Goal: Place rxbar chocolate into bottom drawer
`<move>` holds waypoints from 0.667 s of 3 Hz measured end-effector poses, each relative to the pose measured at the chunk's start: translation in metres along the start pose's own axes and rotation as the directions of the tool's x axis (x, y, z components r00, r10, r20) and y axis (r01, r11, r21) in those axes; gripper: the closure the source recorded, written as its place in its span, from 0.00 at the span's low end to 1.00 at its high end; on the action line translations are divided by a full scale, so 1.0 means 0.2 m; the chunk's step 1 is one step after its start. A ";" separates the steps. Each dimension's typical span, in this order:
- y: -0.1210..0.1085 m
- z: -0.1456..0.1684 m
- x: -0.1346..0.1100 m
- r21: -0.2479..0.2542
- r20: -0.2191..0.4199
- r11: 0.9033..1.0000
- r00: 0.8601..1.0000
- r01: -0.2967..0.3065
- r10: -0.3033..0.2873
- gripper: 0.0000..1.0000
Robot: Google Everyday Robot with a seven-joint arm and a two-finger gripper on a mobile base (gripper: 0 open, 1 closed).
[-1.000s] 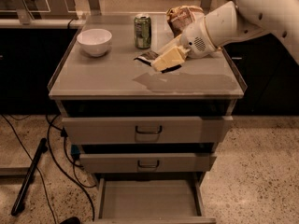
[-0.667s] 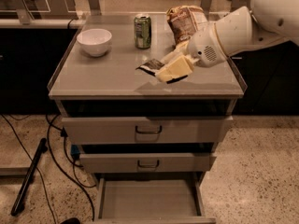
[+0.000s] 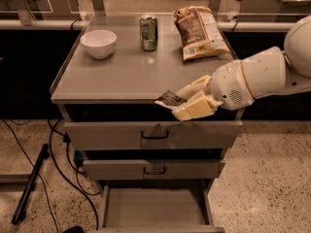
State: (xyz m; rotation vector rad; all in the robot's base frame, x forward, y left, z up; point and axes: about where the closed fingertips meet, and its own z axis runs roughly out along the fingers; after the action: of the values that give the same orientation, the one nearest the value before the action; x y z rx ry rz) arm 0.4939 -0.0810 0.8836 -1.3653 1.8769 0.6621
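My gripper (image 3: 187, 103) is shut on the rxbar chocolate (image 3: 170, 99), a small flat dark bar that sticks out to the left of the cream fingers (image 3: 194, 108). It hangs just past the front edge of the cabinet top, in front of the top drawer's upper right part. The bottom drawer (image 3: 155, 210) is pulled open far below, a shallow grey tray with a bare floor.
On the cabinet top (image 3: 121, 76) stand a white bowl (image 3: 98, 43), a green can (image 3: 148, 32) and a brown-and-yellow chip bag (image 3: 199, 32). The top drawer (image 3: 154, 135) and middle drawer (image 3: 153, 170) are partly open. Cables and a dark pole (image 3: 29, 186) lie on the floor at left.
The gripper has carried the bar from over the cabinet top toward the front and down, past the front edge. The arm has drawn back to the right.
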 end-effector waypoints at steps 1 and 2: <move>0.01 0.09 0.14 -0.034 -0.025 0.999 1.000 0.001 -0.002 1.00; 0.06 0.26 0.45 -0.071 -0.054 0.997 0.999 -0.008 0.005 1.00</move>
State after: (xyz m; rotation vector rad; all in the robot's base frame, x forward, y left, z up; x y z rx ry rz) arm 0.4785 -0.0910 0.7809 -1.4357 1.9174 0.7076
